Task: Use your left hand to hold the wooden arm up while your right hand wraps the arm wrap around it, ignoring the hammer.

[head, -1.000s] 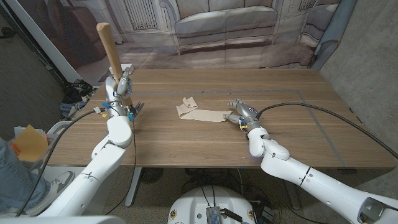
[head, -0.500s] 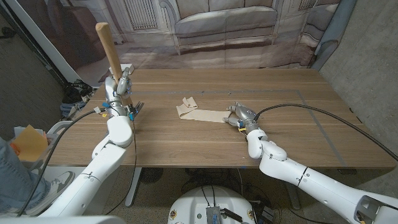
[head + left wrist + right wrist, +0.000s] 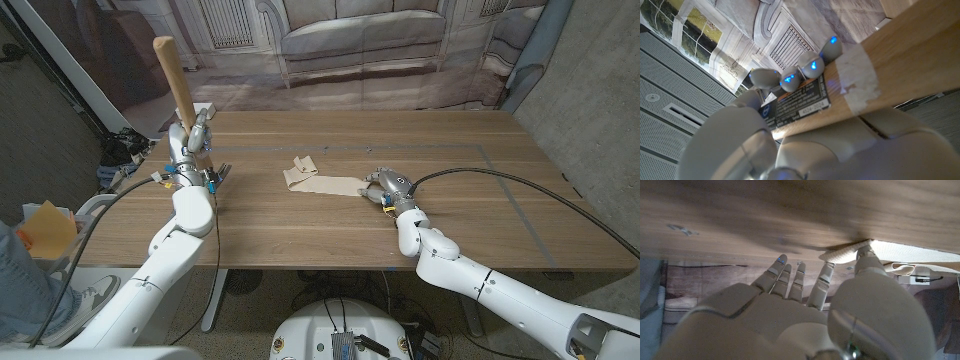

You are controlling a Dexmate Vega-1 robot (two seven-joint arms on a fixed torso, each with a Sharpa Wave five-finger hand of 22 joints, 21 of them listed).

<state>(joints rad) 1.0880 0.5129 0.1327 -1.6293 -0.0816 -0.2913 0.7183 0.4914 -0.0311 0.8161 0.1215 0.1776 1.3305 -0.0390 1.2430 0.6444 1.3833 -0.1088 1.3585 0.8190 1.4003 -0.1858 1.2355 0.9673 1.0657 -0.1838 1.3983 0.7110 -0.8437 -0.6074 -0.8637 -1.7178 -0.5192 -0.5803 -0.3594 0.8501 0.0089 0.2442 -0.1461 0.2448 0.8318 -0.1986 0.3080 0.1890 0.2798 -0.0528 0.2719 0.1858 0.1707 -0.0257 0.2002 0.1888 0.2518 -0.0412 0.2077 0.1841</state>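
The wrap (image 3: 322, 182) lies flat mid-bench (image 3: 480, 215), long axis left-right, its right end under the right robot hand (image 3: 384, 186), whose fingers press it without a closed grip. The left robot hand (image 3: 195, 140) grips the wooden arm (image 3: 174, 73) upright, far left.

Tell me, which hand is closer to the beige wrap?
Right. The right hand touches the wrap's end on the table; the left hand is far across, holding the wooden arm up.

We see the wooden arm (image 3: 172, 77) upright in our left hand (image 3: 194, 138) at the table's (image 3: 300, 225) left; the arm wrap (image 3: 318, 181) lies mid-table, our right hand (image 3: 386, 184) touching its right end.
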